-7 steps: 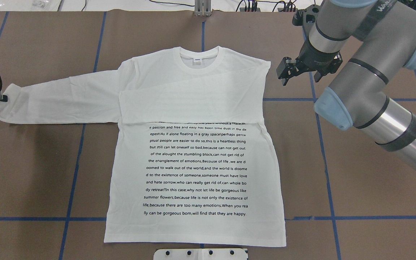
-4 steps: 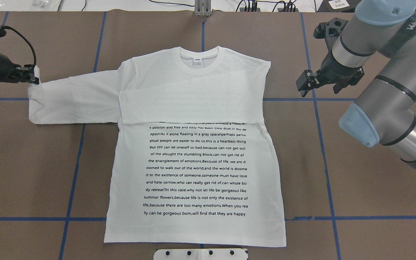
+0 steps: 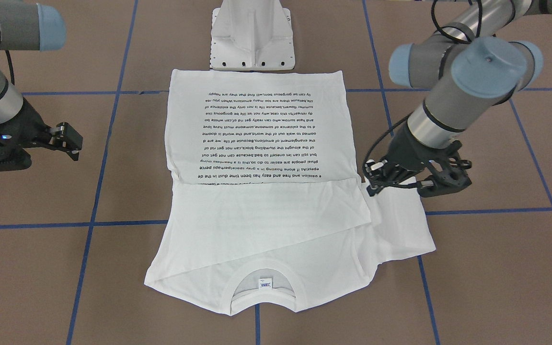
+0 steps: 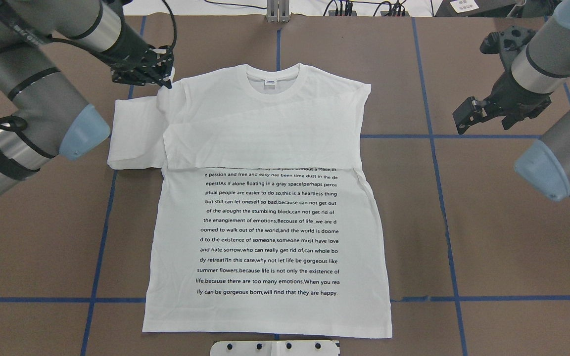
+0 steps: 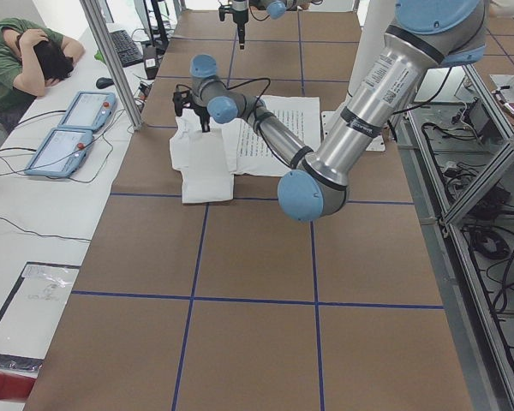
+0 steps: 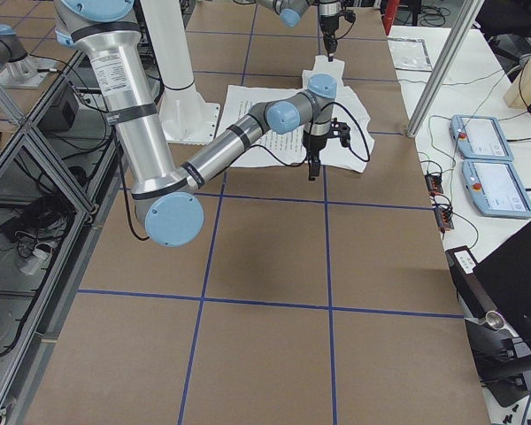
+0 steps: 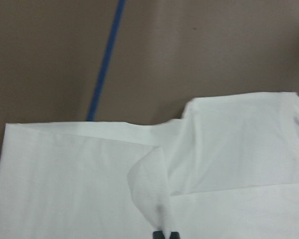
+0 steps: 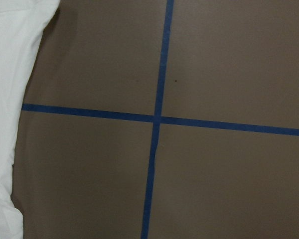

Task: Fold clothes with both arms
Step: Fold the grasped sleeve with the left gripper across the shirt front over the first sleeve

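The main risk we see is the left sleeve (image 4: 134,133) slipping free. The left gripper (image 4: 160,78) has only a small bit of cloth, and in the wrist view the fabric bunches into a loose curl right above the fingertips (image 7: 164,234). If that bit pulls out mid-carry, the sleeve would likely flop back toward the table's (image 4: 488,232) left edge and the fold would have to be redone.

A second risk, in our judgement, is dragging. If the cuff travels low across the chest, it could catch the shoulder or rumple the other sleeve, which lies flat across the chest above the printed text. A release where the gripper is now would also put the cuff on the shoulder and leave a slack, crooked fold.

The shirt (image 4: 265,232) lies flat in the middle of the table, with its hem toward the near edge and its collar toward the far edge. The left sleeve is doubled over on itself on the left side.

The left gripper is clamped on the sleeve end and hangs over the shirt's left shoulder, toward the far edge.

The right gripper (image 3: 71,140) sits well apart from the shirt, toward the right edge. Its jaws look parted, and it holds and touches nothing. Its wrist view shows only bare table and an edge of the shirt.
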Robot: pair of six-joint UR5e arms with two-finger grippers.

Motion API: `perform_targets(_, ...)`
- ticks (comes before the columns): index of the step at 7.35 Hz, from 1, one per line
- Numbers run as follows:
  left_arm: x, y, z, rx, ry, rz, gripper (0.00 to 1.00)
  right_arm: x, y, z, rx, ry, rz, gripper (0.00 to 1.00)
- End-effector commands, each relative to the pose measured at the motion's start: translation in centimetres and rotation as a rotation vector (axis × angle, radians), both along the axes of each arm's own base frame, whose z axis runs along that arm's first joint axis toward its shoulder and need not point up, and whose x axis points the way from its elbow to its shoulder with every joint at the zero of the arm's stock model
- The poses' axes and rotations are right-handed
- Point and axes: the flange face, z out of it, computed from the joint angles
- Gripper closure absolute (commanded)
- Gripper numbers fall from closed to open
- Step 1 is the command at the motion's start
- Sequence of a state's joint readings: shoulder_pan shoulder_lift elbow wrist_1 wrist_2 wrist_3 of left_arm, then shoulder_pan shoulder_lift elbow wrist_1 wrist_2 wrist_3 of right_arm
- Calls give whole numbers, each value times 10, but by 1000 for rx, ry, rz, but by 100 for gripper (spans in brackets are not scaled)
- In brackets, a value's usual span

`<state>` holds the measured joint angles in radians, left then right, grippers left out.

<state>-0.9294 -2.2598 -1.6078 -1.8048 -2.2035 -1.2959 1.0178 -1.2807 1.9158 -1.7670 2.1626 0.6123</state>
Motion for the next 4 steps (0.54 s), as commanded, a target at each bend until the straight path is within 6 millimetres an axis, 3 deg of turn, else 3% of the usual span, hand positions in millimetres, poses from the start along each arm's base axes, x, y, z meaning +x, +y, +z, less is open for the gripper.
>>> perform_targets(1,20,6,-130,-58,150,12,100,19,1,19,-18,6,1,0)
perform_targets(2,41,24,-162,-87,188,34,100,21,1,21,-22,6,5,0)
perform_targets(3,63,40,-166,-100,192,57,100,23,0,21,-24,7,10,0)
perform_targets(4,74,47,-165,-108,191,71,100,23,0,21,-24,7,10,0)
